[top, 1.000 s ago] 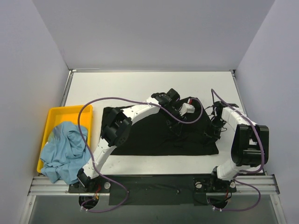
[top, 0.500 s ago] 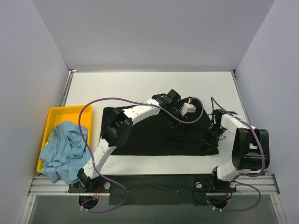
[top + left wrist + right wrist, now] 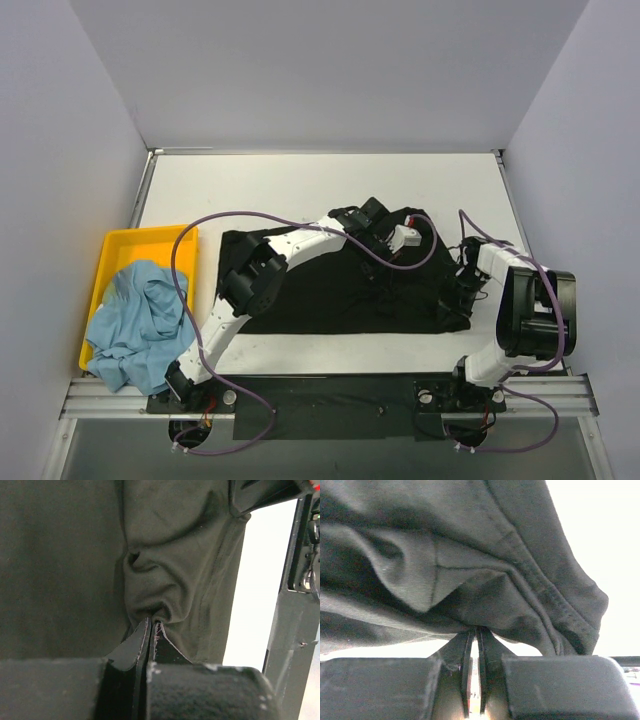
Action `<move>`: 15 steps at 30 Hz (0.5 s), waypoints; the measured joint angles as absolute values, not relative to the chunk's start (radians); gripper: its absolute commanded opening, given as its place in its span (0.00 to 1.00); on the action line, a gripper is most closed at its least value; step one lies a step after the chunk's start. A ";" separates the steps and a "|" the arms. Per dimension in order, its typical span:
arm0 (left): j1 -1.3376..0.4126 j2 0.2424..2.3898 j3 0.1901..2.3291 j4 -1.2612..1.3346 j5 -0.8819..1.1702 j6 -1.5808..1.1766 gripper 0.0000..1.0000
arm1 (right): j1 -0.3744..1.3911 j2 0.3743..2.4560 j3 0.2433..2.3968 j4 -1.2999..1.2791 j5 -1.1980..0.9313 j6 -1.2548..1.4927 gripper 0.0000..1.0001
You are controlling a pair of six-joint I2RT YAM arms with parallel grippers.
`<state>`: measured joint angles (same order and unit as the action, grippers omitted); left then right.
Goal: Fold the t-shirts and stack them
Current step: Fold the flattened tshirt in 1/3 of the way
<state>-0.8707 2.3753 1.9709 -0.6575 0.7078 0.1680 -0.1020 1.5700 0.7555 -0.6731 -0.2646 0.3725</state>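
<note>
The black t-shirt point(image 3: 320, 285) lies spread across the middle of the white table. My left gripper point(image 3: 385, 268) is down on its right part, shut on a pinch of the black cloth point(image 3: 155, 605). My right gripper point(image 3: 458, 290) is at the shirt's right edge, shut on a bunched fold of the black cloth point(image 3: 485, 600). The light blue t-shirt point(image 3: 135, 325) lies crumpled in the yellow tray point(image 3: 120, 245) at the left.
The yellow tray sits at the table's left edge. The metal rail point(image 3: 330, 395) with the arm bases runs along the near edge. Grey walls point(image 3: 60, 200) close in the left, back and right sides. Bare white table point(image 3: 300, 190) lies behind the shirt.
My right gripper has moved toward the near edge. My left gripper has hardly moved. The blue shirt has not moved.
</note>
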 measured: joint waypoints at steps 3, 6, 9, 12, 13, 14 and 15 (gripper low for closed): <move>-0.871 2.375 1.969 -0.658 0.680 0.168 0.00 | -0.143 1.570 0.756 -0.675 -0.262 0.369 0.00; -0.870 2.375 1.958 -0.659 0.653 0.168 0.00 | -0.189 1.565 0.756 -0.677 -0.257 0.368 0.00; -0.869 2.375 1.948 -0.674 0.632 0.179 0.00 | -0.204 1.560 0.756 -0.677 -0.250 0.366 0.00; -0.869 2.375 1.948 -0.688 0.626 0.207 0.05 | -0.201 1.560 0.756 -0.677 -0.249 0.365 0.01; -0.869 2.375 1.948 -0.691 0.627 0.216 0.12 | -0.201 1.560 0.756 -0.677 -0.250 0.363 0.03; -0.869 2.375 1.948 -0.694 0.629 0.223 0.24 | -0.201 1.560 0.756 -0.677 -0.251 0.363 0.07; -0.869 2.375 1.948 -0.698 0.634 0.229 0.28 | -0.201 1.560 0.757 -0.678 -0.251 0.362 0.09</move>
